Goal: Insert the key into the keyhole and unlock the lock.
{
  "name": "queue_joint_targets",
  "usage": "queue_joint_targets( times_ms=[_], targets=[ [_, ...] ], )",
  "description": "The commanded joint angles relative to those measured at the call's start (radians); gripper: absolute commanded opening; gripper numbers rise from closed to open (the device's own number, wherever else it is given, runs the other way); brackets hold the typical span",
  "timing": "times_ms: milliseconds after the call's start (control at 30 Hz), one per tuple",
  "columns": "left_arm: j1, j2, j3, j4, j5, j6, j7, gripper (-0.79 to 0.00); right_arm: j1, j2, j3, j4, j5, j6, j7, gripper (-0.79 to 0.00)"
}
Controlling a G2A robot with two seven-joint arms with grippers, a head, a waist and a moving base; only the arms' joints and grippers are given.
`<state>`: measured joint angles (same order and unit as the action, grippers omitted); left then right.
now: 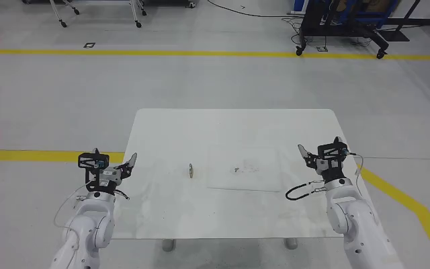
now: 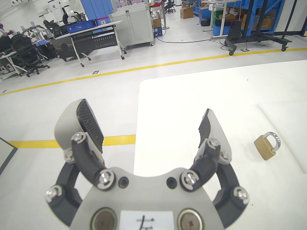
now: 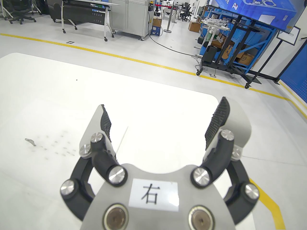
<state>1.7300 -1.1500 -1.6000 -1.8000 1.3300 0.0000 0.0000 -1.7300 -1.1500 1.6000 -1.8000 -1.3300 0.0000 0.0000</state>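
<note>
Small brass, silver-shackled padlock [image 2: 265,147] lies on its side on the white table [image 1: 235,128], near the middle, on the side of your left hand [image 2: 145,118]. Small flat silver metal key [image 3: 30,141] lies apart from the padlock, toward your right hand [image 3: 163,111].

Judgement: the layout gives each arm one item, left to steady the padlock and right to fetch the key. Nothing is picked up yet, so the task is at its start.

Left hand: spread wide, holding nothing, at the table's left edge. Right hand: equally spread, holding nothing, over the table's right side, well short of the key.
</note>
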Motion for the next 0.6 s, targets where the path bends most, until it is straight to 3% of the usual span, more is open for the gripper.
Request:
queue_joint_targets(
  times_ms=[0,100,233,467,567],
  targets=[
    [0.0,0.0,0.0,0.0,0.0,0.0,0.0,0.0,0.0,0.0,0.0,0.0,0.0,0.0,0.0,0.0],
    [0.0,0.0,0.0,0.0,0.0,0.0,0.0,0.0,0.002,0.0,-0.004,0.002,0.005,-0.006,0.004,0.0],
    [0.0,0.0,0.0,0.0,0.0,0.0,0.0,0.0,0.097,-0.001,-0.058,0.073,0.004,-0.115,0.067,0.0],
    [0.0,0.0,0.0,0.0,0.0,0.0,0.0,0.0,0.276,-0.001,-0.149,0.269,0.035,-0.378,0.118,0.0],
    [0.0,0.0,0.0,0.0,0.0,0.0,0.0,0.0,0.342,0.001,-0.173,0.362,0.08,-0.537,0.134,0.0]
  ],
)
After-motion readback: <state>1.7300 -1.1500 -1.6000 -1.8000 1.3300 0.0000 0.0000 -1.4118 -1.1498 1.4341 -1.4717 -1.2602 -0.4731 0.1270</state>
